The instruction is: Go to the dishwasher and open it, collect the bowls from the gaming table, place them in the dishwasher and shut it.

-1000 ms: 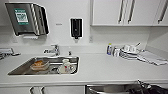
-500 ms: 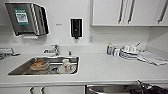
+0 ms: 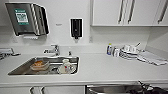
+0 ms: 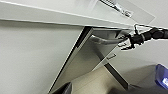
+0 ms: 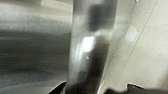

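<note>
The dishwasher (image 3: 112,89) sits under the white counter (image 3: 105,70), right of the sink (image 3: 42,66), and its steel door (image 4: 87,57) tilts slightly out at the top: opening has begun, not finished, I judge. The right gripper (image 4: 128,41) is at the bar handle (image 5: 90,45), which looms close in the right wrist view; whether its fingers clamp the bar I cannot tell. The left gripper's state is likewise unclear. Fetching the bowls, loading them and closing all remain.
</note>
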Robot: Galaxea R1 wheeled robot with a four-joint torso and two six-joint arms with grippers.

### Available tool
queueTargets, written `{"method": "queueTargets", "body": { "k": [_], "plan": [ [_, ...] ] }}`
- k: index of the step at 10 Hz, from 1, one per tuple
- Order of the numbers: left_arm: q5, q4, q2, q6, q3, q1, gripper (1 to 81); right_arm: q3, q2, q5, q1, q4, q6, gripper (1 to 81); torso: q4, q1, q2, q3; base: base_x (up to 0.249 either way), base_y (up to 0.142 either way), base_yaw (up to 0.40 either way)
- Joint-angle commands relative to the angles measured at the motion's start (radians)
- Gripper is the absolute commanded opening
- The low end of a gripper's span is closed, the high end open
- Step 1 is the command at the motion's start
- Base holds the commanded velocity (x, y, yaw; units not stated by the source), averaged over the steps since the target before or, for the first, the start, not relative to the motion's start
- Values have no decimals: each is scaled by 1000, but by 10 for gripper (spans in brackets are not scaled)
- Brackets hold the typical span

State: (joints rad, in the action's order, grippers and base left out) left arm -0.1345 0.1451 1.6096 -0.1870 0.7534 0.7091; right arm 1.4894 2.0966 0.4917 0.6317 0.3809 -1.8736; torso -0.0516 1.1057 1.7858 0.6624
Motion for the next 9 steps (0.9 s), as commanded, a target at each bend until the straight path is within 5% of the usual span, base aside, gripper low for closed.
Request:
{"method": "queueTargets", "body": {
  "k": [1,9],
  "plan": [
    [-5,4,-31,1,-19,-81,811,64,-68,295,23,-19,26,811,0,0,0,0,0,0,0],
    [-19,-1,-5,1,0,-81,811,66,-60,286,38,-25,51,811,0,0,0,-1,0,0,0]
  ]
}}
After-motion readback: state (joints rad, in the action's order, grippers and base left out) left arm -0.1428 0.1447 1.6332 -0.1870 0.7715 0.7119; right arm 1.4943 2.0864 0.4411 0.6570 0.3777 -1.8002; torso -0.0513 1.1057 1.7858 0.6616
